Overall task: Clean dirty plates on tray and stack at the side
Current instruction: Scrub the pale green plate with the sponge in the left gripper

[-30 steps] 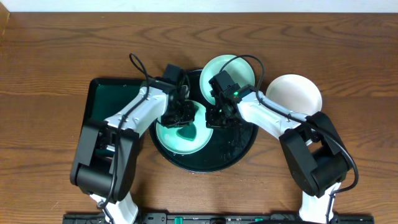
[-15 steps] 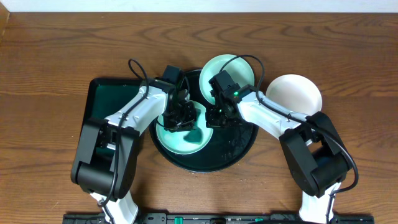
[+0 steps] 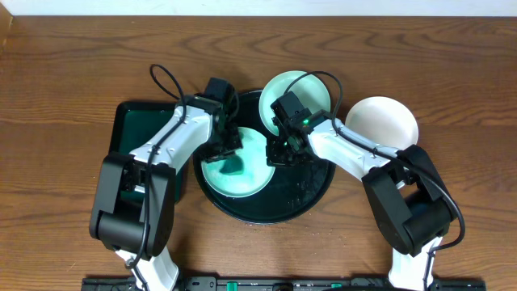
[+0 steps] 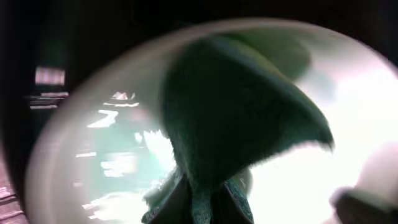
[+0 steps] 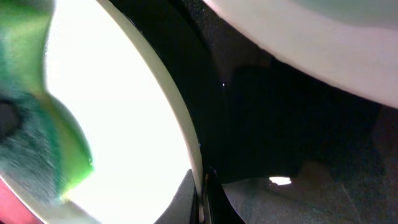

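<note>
While tray (image 3: pixel 311 192) holds two turquoise plates (image 3: pixel 252 183) (image 3: pixel 295 89), one white plate (image 3: pixel 388 120) outside

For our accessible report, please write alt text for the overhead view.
The left gripper holds a green cloth on a turquoise plate in the black tray; the right gripper pinches that plate's rim. A second turquoise plate sits at the tray's far edge, a white plate on the table.
</note>
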Tool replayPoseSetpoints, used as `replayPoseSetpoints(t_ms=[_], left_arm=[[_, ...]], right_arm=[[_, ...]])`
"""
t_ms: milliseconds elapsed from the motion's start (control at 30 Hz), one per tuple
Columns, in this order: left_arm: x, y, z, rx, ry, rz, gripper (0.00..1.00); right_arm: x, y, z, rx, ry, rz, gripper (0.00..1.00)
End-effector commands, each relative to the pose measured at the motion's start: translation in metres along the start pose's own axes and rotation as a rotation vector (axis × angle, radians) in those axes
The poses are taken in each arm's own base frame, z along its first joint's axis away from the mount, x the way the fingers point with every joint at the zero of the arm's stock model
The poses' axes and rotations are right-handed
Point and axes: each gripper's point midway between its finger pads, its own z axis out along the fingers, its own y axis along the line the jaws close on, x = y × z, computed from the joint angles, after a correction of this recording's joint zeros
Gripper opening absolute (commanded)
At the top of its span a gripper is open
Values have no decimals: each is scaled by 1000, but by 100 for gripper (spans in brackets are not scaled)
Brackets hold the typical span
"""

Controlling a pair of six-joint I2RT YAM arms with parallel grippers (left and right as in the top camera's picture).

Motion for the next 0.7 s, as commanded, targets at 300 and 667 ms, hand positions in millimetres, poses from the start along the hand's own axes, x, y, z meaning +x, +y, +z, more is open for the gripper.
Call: replayPoseSetpoints(t_ms=[300,667], left_arm=[[65,-21,2,72,230,371,7],[57,-59,1,244,158,529,7]], right_arm=[[-2,-12,6,44,3,15,1],[-2,-12,6,43,3,15,1]])
